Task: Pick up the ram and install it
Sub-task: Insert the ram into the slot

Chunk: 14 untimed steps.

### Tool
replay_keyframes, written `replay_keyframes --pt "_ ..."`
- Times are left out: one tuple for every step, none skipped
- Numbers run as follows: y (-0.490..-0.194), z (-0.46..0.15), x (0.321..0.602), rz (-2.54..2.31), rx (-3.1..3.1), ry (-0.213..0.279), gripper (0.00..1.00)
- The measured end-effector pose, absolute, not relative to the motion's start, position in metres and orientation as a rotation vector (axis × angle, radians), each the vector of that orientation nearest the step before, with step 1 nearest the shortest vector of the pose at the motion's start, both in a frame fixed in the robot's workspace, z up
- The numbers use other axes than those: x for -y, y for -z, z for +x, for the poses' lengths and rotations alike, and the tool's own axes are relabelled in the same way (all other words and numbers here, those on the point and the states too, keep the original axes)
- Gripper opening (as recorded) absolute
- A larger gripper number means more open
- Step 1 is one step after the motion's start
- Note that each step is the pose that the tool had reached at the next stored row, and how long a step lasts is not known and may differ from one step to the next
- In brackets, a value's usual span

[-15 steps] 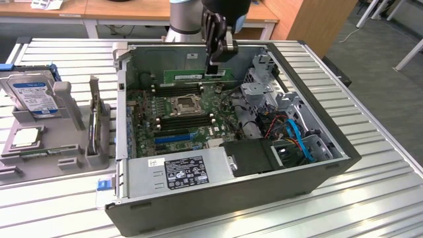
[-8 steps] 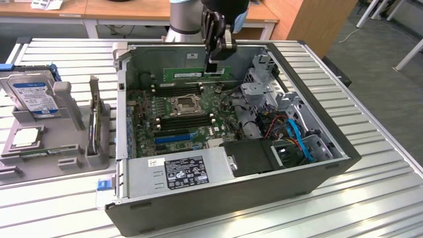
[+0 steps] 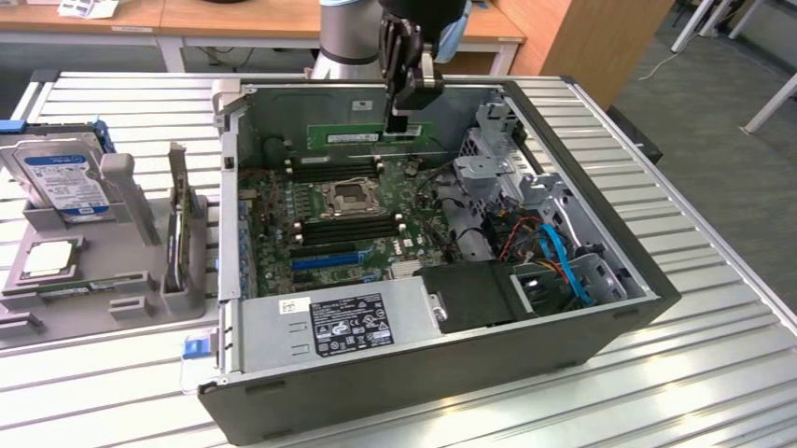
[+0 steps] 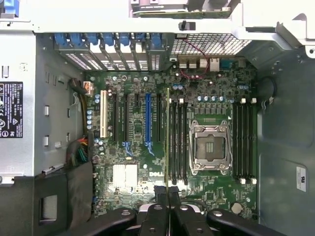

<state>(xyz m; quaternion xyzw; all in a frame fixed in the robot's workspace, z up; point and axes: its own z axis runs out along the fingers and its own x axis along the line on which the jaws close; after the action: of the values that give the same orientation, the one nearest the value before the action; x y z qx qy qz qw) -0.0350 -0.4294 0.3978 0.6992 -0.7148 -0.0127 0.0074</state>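
The ram (image 3: 349, 136) is a long thin green stick with a white label. It hangs level above the far part of the open computer case (image 3: 622, 280), with my gripper (image 3: 405, 124) shut on its end toward the exterior view's right. In the wrist view the ram (image 4: 168, 137) appears edge-on as a thin line running up from the gripper (image 4: 168, 194). It lines up beside the black memory slots (image 4: 178, 142) next to the processor socket (image 4: 210, 147). A second bank of slots (image 4: 243, 142) lies on the socket's other side.
A grey fixture (image 3: 137, 308) on the exterior view's left carries a silver hard drive (image 3: 62, 177) and a square processor chip (image 3: 50, 257). Inside the case are the power supply (image 3: 342, 322), a metal drive cage (image 3: 498, 163) and coloured cables (image 3: 554, 257).
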Motion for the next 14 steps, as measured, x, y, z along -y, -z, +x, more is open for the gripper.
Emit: replay_keyframes --pt "-0.3977 -0.0350 0.4287 2.186 2.235 0.040 0.12" --pt "-0.3977 -0.0350 0.4280 2.186 2.235 0.040 0.12" --pt "-0.3977 -0.0350 0.4273 2.186 2.236 0.040 0.12" --pt "-0.3976 -0.0350 0.4267 2.186 2.236 0.040 0.12" --pt "-0.3976 -0.0350 0.4261 2.186 2.236 0.040 0.12" --pt "-0.3977 -0.0349 0.4260 2.186 2.236 0.040 0.12" --pt "-0.3977 -0.0349 0.4260 2.186 2.236 0.040 0.12" --pt "-0.3977 -0.0350 0.4260 2.186 2.236 0.040 0.12" --pt "-0.3976 -0.0350 0.4259 2.186 2.236 0.040 0.12" --pt "-0.3976 -0.0350 0.4259 2.186 2.236 0.040 0.12" --pt "-0.3976 -0.0350 0.4259 2.186 2.236 0.040 0.12" --pt "-0.3976 -0.0350 0.4259 2.186 2.236 0.040 0.12" --pt "-0.3975 -0.0350 0.4259 2.186 2.236 0.040 0.12" --pt "-0.3972 -0.0350 0.4258 2.186 2.236 0.040 0.12"
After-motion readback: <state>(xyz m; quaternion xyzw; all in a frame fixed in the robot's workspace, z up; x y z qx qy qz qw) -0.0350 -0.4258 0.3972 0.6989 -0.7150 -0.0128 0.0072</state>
